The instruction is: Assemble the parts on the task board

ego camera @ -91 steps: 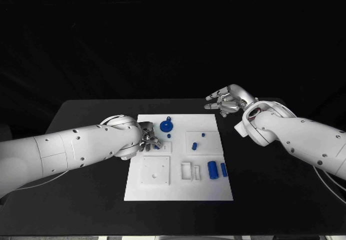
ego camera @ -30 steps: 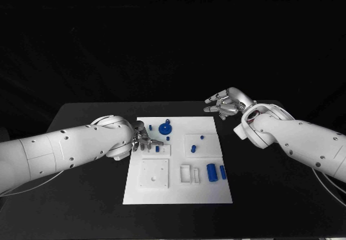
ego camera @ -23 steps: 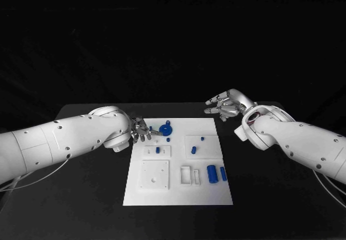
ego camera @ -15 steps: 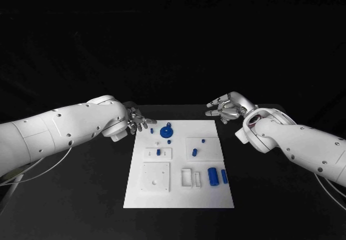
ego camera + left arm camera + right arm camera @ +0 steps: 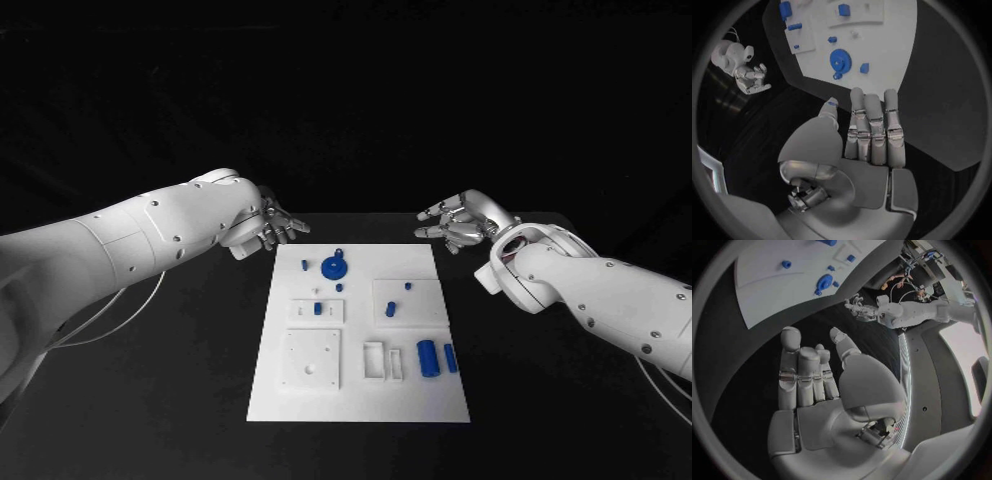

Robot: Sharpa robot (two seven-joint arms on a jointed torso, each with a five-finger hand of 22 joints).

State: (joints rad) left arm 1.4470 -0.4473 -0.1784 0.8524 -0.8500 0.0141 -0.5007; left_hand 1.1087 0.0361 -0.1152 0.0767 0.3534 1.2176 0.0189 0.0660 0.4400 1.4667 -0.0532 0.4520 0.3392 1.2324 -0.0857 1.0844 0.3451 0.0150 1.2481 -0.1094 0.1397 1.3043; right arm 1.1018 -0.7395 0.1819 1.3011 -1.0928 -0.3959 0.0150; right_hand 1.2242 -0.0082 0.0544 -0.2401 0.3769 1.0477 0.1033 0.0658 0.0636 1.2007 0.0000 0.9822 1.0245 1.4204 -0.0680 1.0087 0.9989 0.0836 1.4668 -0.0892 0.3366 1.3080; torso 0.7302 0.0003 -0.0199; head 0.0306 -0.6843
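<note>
Both hands hovering off the far corners of the task board, holding nothing.

The task board [image 5: 361, 400] is lying mid-frame on the black table [image 5: 144, 380], its blue parts [image 5: 427, 358] sitting on it (the round one [image 5: 335, 265] near the upper edge). The left hand [image 5: 267, 228], fingers straight and apart, is hanging just past the board's upper-left corner; the right hand [image 5: 459, 220], fingers loosely bent and empty, past the upper-right, bare table showing along both long edges.

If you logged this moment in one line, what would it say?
left hand: open, off the board's far-left corner | right hand: open, off its far-right corner | board: blue parts untouched
</note>
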